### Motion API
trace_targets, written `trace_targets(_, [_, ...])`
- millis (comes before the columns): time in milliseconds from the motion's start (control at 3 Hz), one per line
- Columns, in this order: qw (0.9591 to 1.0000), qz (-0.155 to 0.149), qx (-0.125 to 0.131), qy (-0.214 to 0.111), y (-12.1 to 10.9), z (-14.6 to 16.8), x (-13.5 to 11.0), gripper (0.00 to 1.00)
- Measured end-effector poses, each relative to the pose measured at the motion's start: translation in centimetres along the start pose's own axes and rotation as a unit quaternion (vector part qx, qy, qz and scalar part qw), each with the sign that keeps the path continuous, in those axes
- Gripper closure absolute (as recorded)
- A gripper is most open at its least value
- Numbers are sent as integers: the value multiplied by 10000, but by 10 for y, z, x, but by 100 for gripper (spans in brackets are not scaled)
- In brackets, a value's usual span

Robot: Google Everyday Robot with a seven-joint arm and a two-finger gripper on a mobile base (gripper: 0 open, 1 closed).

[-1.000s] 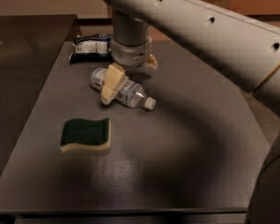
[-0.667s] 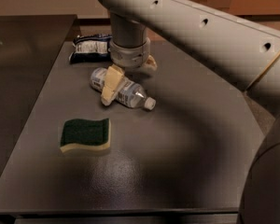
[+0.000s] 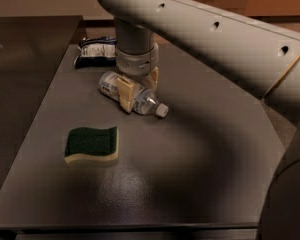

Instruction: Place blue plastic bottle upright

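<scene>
Straddling the lying bottle, gripper (image 3: 139,93) is set low over the far middle of the dark table (image 3: 205,154); near finger crosses the front of the bottle's body, far finger stands just behind it; the two have drawn closer together than a second ago and are still closing, so the hold is not yet closed on the bottle.

Item about to be held: blue plastic bottle (image 3: 110,85); clear body, pale printed label; on its side on the table, white cap (image 3: 162,111) pointing to the near right; position unchanged from the earlier views, not yet lifted or tilted.

Meaning for the task: grasp is still being made; raising and turning the bottle base-down remain to be done; a grip across the rounded middle may let it roll or slip in turning.

Carrier: pale robot arm (image 3: 215,34), reaching in from the right.

Other items: green-and-yellow sponge (image 3: 91,144), nearer and to the left, well apart; dark blue snack packet (image 3: 96,51), just beyond the bottle.
</scene>
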State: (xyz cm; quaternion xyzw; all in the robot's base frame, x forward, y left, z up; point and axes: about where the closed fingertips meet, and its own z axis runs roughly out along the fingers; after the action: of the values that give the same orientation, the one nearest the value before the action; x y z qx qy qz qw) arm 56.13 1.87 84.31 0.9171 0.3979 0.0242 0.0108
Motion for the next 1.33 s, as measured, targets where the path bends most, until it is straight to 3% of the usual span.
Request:
trace_targets(333, [10000,-15,40,25,-7,-6,-2,65])
trace_targets(667, [9994,204,221,177,-12,-21,-1,87])
trace_targets(1000, [9934,866,572,487,-16,-48,3,100])
trace_targets(1333, [9779,1722,884,791,-23,-72,7,100])
